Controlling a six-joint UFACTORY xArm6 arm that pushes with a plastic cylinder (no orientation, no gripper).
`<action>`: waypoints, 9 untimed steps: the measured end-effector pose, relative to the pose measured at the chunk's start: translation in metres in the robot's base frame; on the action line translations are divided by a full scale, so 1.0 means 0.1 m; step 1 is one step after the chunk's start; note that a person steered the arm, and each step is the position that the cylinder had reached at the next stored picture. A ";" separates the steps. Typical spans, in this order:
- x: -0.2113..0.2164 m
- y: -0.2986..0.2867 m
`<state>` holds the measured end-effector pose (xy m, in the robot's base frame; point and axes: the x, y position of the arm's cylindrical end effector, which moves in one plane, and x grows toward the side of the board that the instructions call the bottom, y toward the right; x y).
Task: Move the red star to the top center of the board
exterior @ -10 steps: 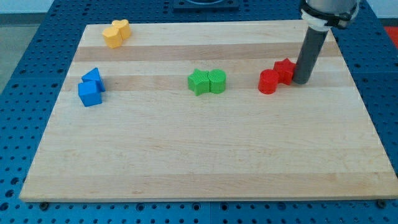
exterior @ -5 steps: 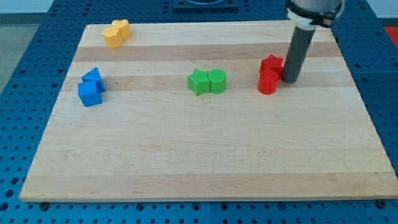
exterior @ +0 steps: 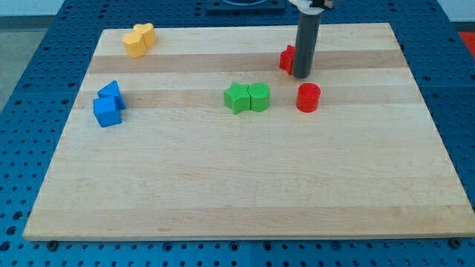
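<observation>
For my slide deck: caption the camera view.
My tip presses the red star's right side near the board's top, leaving the red cylinder behind.

Dark rod upright, entering from view's top; my tip [exterior: 301, 76] down at board surface.

The red star [exterior: 286, 58] is a small, bright red block lying flat on the bench [exterior: 223, 185], in the upper part of the board and a little to the view's right of centre. Only its left portion shows; the dark rod stands in front of the rest, so its points cannot be counted. My tip [exterior: 300, 76] rests against the star at about its 4 o'clock side.
</observation>
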<state>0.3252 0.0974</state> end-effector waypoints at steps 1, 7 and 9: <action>-0.17 0.00; -0.75 -0.40; -0.44 0.11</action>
